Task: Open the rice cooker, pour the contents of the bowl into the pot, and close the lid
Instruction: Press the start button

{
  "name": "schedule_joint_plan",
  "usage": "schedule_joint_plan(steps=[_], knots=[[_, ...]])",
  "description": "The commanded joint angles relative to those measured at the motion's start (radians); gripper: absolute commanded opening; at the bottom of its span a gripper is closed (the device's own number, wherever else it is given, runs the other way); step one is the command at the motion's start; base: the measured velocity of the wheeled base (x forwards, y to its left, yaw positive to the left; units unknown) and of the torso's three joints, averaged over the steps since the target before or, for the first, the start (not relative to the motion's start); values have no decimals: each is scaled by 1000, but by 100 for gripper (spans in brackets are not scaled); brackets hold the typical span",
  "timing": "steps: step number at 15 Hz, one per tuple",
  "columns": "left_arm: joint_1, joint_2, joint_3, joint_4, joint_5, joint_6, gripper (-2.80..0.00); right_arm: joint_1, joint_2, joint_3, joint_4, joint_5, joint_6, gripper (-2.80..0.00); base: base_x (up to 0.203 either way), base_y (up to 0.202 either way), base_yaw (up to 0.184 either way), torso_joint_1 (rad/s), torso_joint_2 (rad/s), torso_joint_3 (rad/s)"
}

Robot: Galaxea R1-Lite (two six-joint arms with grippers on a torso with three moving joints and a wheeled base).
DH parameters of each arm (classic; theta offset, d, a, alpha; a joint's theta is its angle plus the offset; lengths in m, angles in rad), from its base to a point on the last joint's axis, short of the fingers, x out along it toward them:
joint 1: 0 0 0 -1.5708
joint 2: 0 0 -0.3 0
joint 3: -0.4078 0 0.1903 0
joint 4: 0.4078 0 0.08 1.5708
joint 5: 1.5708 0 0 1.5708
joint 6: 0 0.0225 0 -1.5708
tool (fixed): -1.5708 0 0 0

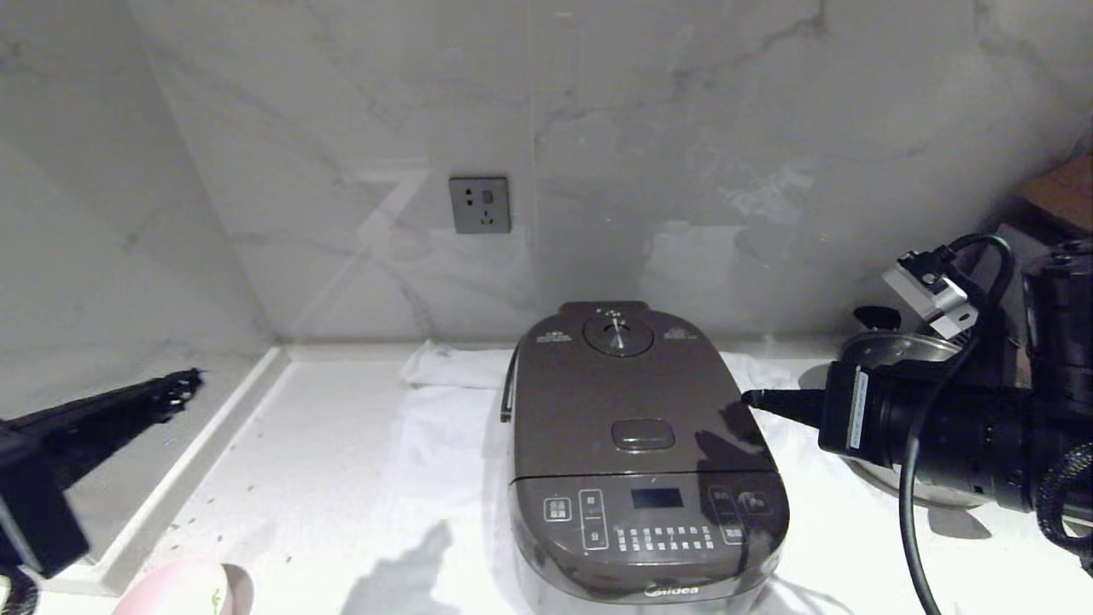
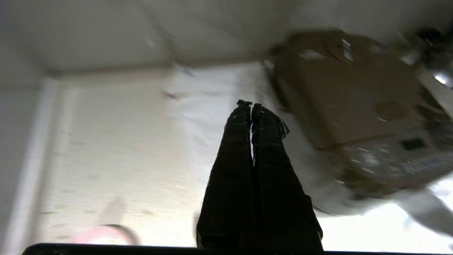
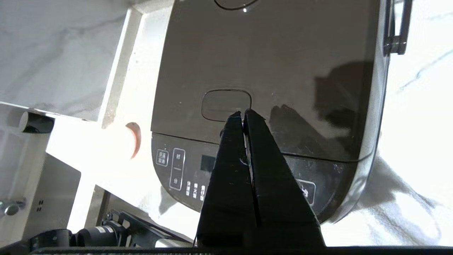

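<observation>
Dim head view, motion-blurred left wrist view, overexposed countertop (image 3: 417, 117), shadows on the lid (image 1: 628, 401)

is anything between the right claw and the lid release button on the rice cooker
Nothing visible does. The right claw, shut, hangs at the cooker's right edge, tips aimed at the release button on the closed lid; only bare lid surface lies between them. The left claw, shut, stays far off to the left.

Background items on white stone counter (image 1: 324, 478)

Grey wall socket (image 1: 480, 205) on the marble backsplash (image 1: 683, 171) above the counter's back edge. Crumpled white cloth (image 1: 444, 401) spread on the counter. Shiny steel pan (image 1: 897, 348) at the counter's right end; brown cardboard box (image 1: 1063, 192) beyond it.
</observation>
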Motion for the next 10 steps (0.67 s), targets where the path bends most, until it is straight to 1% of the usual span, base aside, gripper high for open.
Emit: schedule_joint_plan(steps=[1,3,5,8,9,10], knots=[[135,-218,40,9,3,58,-280,-11,-28,1,-1,1,3,-280,0,0,0,0,0,0],[236,-310,46,12,3,114,-280,-12,-49,2,2,0,1,-280,0,0,0,0,0,0],[355,-390,57,13,3,173,-280,-16,-50,2,2,-1,1,-280,0,0,0,0,0,0],[504,-533,122,14,4,249,-280,-16,-58,2,2,-1,-11,-280,0,0,0,0,0,0],[529,-551,163,5,28,267,-280,-16,-68,3,2,0,-13,-280,0,0,0,0,0,0],[530,-552,204,-14,92,272,-280,-15,-73,2,2,1,-13,-280,0,0,0,0,0,0]])
